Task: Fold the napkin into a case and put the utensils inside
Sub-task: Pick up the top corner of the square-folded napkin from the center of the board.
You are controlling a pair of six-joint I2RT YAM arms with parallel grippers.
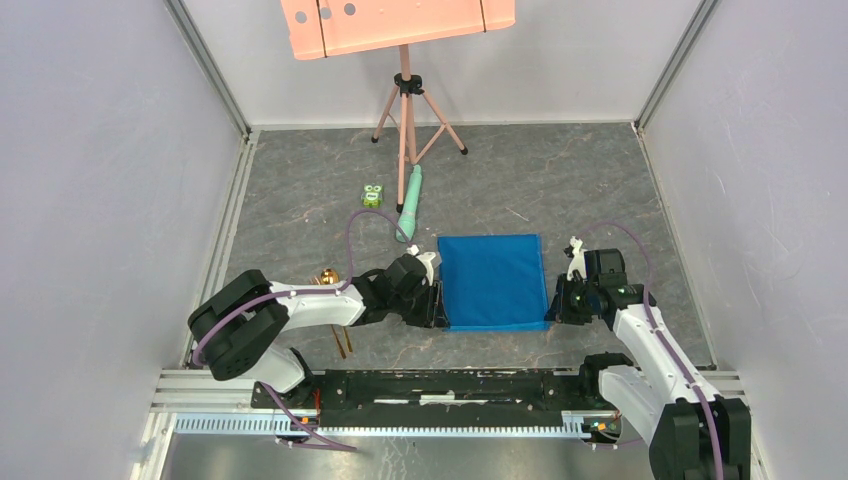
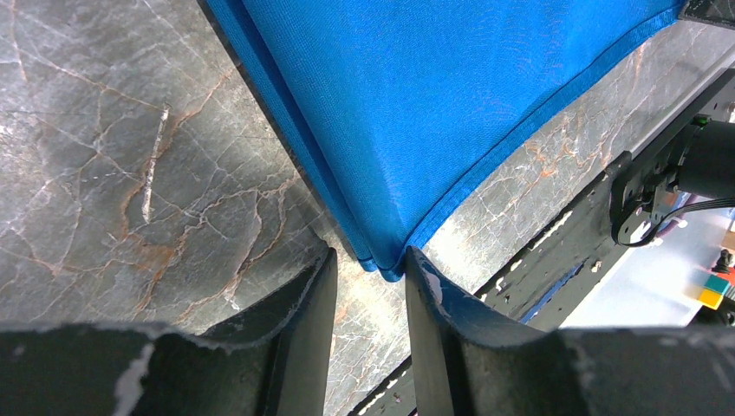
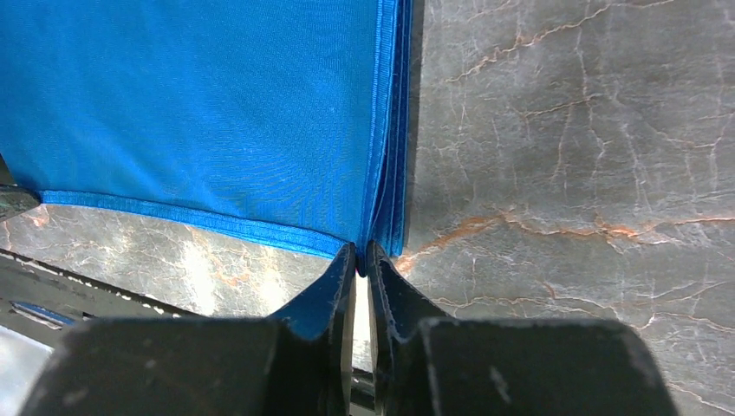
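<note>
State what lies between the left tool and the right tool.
The blue napkin lies between left tool and right tool, shown in the top view.

Both arms reach low and inward. The left gripper (image 2: 371,264) stands with jaws parted. The right gripper (image 3: 362,257) pinches the napkin (image 3: 191,104) corner.

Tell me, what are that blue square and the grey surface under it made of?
The napkin looks like thin woven cloth, matte, with a fine weave and a stitched hem. The table looks like marble or a marble-print sheet: grey, pale and rusty veins, soft glare.
</note>
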